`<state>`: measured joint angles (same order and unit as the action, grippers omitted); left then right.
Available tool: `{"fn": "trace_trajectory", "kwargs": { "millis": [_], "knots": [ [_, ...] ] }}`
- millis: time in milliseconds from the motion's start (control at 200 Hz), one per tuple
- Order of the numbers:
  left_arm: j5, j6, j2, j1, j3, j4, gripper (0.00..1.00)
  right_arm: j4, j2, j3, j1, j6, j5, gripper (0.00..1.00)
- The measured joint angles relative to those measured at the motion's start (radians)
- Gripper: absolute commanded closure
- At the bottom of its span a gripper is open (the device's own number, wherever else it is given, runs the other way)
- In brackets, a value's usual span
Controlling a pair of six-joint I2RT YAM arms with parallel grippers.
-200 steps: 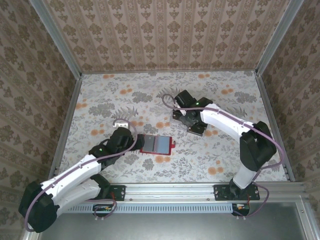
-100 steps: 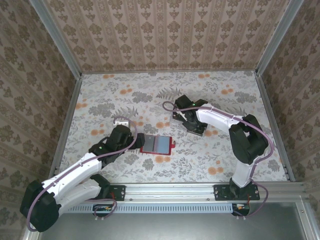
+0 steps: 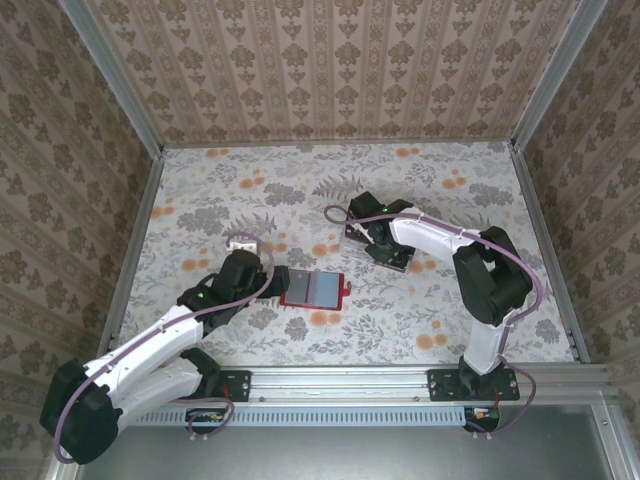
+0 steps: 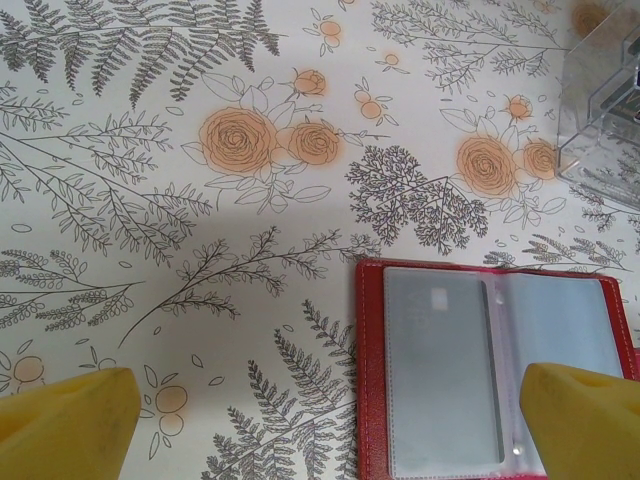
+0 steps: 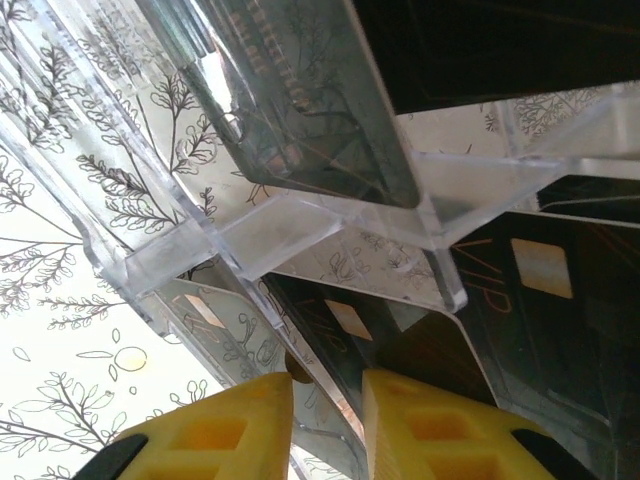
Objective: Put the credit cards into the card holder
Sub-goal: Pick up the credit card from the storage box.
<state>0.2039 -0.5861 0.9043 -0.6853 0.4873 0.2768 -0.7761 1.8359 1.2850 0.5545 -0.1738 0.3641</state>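
The red card holder [image 3: 313, 288] lies open on the flowered table, its greyish pockets up [image 4: 470, 370]. My left gripper [image 3: 262, 272] hovers at its left side, open wide, with the holder's left half between its yellow fingertips [image 4: 75, 420]. Black credit cards [image 3: 393, 258] stand in a clear plastic tray [image 5: 300, 215]. My right gripper [image 3: 383, 243] is down in that tray. Its yellow fingers [image 5: 225, 430] stand narrowly apart on either side of one black card's edge [image 5: 400, 345], with a slit still showing beside the card. More black cards [image 5: 550, 330] lean in the other slots.
The clear tray's corner [image 4: 605, 110] is just beyond the holder in the left wrist view. Patterned walls and metal rails [image 3: 135, 250] enclose the table. Both arm bases sit at the near rail [image 3: 340, 385].
My right gripper's jaws have narrowed around the card, and the right arm has drawn in over the tray. The left arm and the card holder have not moved.
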Motion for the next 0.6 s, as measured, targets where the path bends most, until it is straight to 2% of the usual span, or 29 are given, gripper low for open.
{"fn": "trace_trajectory", "kwargs": {
  "millis": [250,600],
  "knots": [
    [-0.003,0.000,0.000,0.000,0.000,0.000,0.00,-0.002,0.006,0.002,0.000,-0.012,0.005,0.88],
    [-0.003,0.000,0.000,0.000,0.000,0.000,0.00,-0.010,0.005,0.006,0.000,-0.029,0.022,0.96]
  ]
}}
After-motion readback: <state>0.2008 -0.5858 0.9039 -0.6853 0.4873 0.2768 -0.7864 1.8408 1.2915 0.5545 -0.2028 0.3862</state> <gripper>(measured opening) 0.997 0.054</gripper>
